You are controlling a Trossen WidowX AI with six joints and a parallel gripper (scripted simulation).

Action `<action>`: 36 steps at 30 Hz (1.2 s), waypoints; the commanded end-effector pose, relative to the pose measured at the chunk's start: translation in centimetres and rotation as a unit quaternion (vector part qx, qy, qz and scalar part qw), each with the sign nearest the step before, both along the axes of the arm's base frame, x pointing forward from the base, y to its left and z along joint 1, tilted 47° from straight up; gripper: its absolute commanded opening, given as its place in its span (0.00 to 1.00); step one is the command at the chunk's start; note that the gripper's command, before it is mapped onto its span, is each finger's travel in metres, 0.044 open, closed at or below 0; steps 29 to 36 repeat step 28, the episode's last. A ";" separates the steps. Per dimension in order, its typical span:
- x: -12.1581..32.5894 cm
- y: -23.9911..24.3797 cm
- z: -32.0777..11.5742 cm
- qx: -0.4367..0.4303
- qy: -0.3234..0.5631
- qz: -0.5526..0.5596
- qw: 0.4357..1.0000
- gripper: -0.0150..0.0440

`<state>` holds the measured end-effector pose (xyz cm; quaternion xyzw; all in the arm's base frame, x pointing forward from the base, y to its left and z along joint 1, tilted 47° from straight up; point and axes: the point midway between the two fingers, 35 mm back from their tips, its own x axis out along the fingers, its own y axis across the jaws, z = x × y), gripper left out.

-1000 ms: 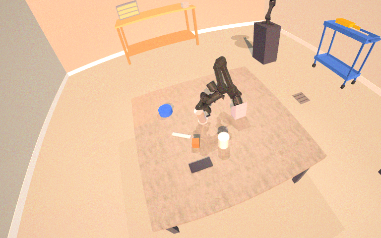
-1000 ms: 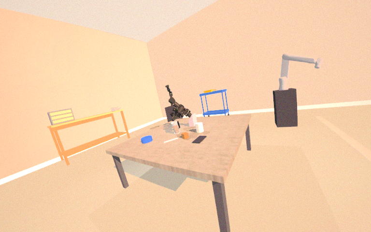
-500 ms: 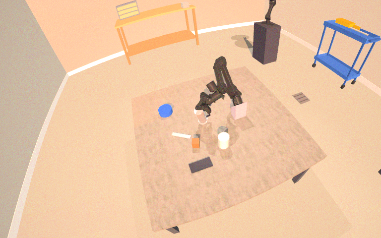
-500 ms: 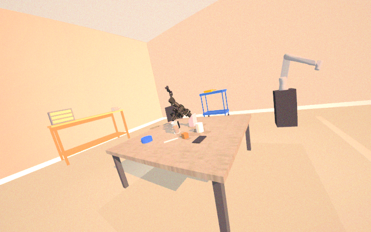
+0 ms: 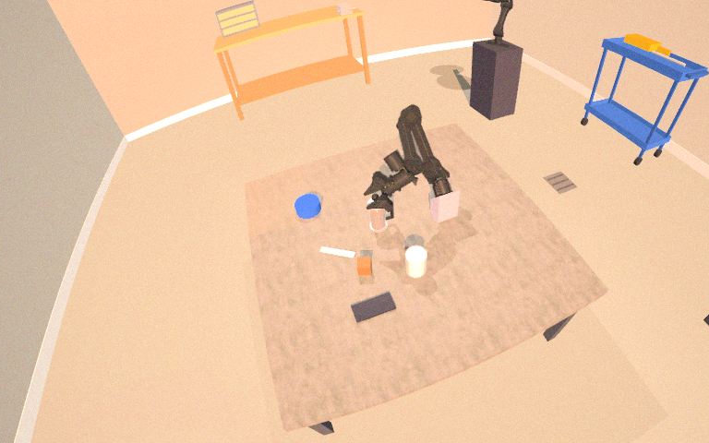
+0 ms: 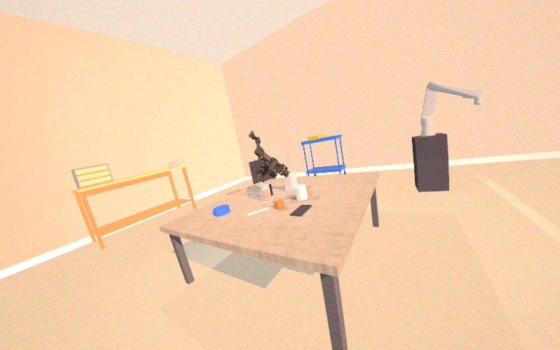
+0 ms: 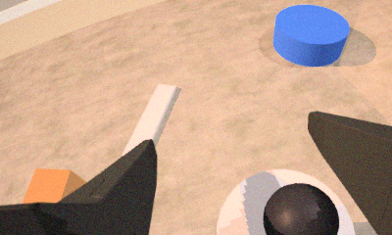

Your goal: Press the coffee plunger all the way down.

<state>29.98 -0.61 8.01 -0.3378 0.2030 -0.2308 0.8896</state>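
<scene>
The coffee press [image 5: 378,221] [image 6: 266,195] stands upright on the table, with a clear body, a pinkish filling and a dark handle. Its round black plunger knob [image 5: 375,197] [image 7: 301,211] is above the pale lid [image 7: 232,208]. My gripper [image 5: 367,200] [image 7: 232,134] is open around the top of the press, with one finger on each side. In the wrist view the knob lies low between the spread fingers, nearer the right one, with visible gaps to both. The plunger rod is hidden, so its height above the lid cannot be told.
A blue disc [image 5: 307,206] [image 6: 221,211] [image 7: 311,29], a white strip [image 5: 337,252] [image 7: 154,113] and an orange block [image 5: 365,266] [image 7: 48,186] lie near the press. A white cylinder [image 5: 415,262], a pink block [image 5: 445,206] and a dark slab [image 5: 373,306] are also on the table.
</scene>
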 end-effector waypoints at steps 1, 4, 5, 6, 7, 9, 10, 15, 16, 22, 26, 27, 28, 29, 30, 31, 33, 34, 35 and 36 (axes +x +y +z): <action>0.0 0.0 0.0 0.002 0.000 0.001 1.000 1.00; 0.1 0.0 0.0 0.000 0.001 0.002 1.000 1.00; 0.1 -0.1 0.2 -0.009 0.006 0.002 1.000 1.00; 0.4 0.4 0.4 -0.007 0.004 0.011 1.000 1.00; 0.7 1.1 0.8 -0.003 -0.002 0.024 1.000 1.00; 0.7 1.4 1.2 -0.008 -0.002 0.031 0.999 1.00; 0.6 1.6 1.2 -0.007 0.000 0.029 1.000 1.00; -0.3 3.4 2.3 0.005 0.013 0.015 1.000 1.00; -0.7 3.8 2.7 0.006 0.015 0.011 1.000 1.00; -3.4 5.2 6.0 -0.003 0.008 -0.003 1.000 1.00; -3.5 5.2 6.2 -0.004 0.007 -0.004 1.000 1.00; -3.5 5.2 6.2 -0.004 0.007 -0.004 1.000 1.00; -3.5 5.2 6.1 -0.004 0.007 -0.004 1.000 1.00; -3.5 5.2 6.1 -0.004 0.007 -0.004 1.000 1.00; -3.5 5.2 6.1 -0.004 0.007 -0.004 1.000 1.00; -3.5 5.2 6.1 -0.004 0.007 -0.004 1.000 1.00; -3.5 5.2 6.1 -0.004 0.007 -0.004 1.000 1.00; -3.5 5.2 6.1 -0.004 0.007 -0.004 1.000 1.00; -3.5 5.2 6.1 -0.004 0.007 -0.004 1.000 1.00; -3.5 5.2 6.1 -0.004 0.007 -0.004 1.000 1.00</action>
